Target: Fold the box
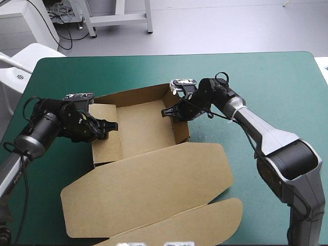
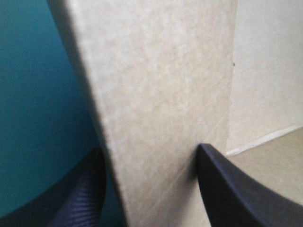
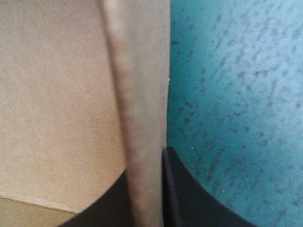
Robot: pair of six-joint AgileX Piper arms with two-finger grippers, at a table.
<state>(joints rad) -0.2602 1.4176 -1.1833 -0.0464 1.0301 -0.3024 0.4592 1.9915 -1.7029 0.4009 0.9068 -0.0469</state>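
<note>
From above, the brown box point(image 1: 154, 177) lies mid-table, long axis running from the far edge toward the near edge. Its tray is on the far side and its lid is flat toward the near edge. The left gripper point(image 1: 108, 125) is at the tray's left wall and the right gripper point(image 1: 169, 113) at its right wall, each arm on the side nearer to it.

The left wrist view shows the left wall point(image 2: 156, 85) upright between the black fingers, which straddle it, one outside over the teal-green cover point(image 2: 42, 104), one inside.

In the right wrist view, the right wall point(image 3: 137, 94) stands edge-on in a narrow pinch. Any tuck, I'd guess, turns inward toward the tray floor.
</note>
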